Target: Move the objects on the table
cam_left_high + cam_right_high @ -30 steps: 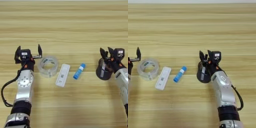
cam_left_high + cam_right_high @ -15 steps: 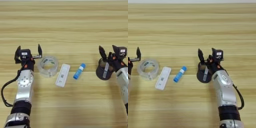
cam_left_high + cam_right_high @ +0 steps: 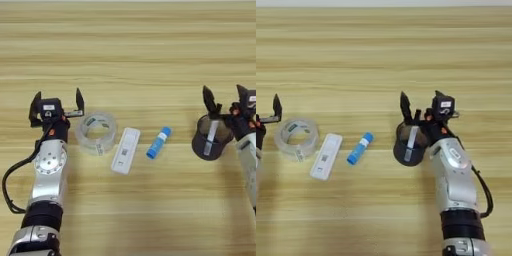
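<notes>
Your right end effector [image 3: 421,104] has lifted a little from the cup [image 3: 409,143] over the last second; its fingers now stand spread just above the cup's rim, pinching nothing. A pen [image 3: 412,138] stands inside the cup, so that item looks delivered. Left of the cup on the tabletop [image 3: 128,50] lie the tube [image 3: 158,142], then the white device [image 3: 125,150], then the tape roll [image 3: 96,131]. Your left end effector [image 3: 56,103] sits spread just left of the roll, empty.

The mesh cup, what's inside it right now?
A thin pen leans inside the mesh cup. Its lower part shows through the dark wall, down to near the cup's bottom. The open right gripper hovers above.
</notes>
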Motion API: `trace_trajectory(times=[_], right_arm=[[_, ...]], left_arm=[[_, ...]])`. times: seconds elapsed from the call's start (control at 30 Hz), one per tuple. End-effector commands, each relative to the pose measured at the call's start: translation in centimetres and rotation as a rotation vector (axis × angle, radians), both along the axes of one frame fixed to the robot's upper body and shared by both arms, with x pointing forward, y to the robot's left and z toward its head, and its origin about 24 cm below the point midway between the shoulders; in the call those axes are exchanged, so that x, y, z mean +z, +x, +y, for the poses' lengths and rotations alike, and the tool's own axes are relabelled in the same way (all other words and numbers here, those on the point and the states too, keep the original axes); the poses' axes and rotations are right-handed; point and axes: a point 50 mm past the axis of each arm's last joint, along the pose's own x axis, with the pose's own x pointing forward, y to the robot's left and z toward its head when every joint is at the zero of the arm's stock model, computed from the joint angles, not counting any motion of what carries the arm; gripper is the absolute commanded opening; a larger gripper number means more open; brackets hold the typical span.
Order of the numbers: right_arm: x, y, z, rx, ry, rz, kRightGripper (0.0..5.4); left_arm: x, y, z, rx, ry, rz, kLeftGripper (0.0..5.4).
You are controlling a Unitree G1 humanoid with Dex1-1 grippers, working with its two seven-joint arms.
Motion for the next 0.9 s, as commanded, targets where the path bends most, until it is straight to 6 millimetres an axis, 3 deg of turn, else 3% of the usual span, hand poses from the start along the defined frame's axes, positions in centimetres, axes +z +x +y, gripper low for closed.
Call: trace_trajectory(times=[0.03,0.27,0.63,0.9], right_arm=[[0.1,0.6,-1.6,-0.072,-0.018,-0.005,5.38],[-0.1,1.2,-4.4,-0.209,-0.046,0.007,5.38],[-1.2,1.4,-5.9,-0.295,-0.108,0.060,5.38],[-1.4,1.4,-5.7,-0.301,-0.113,0.063,5.38]], left_arm=[[0.0,0.1,-0.1,-0.007,0.010,0.012,5.40],[-0.1,0.1,0.0,-0.007,0.013,0.025,5.40],[-0.3,0.0,-0.1,-0.014,0.013,0.042,5.40],[-0.3,-0.2,-0.1,-0.034,0.020,0.050,5.40]])
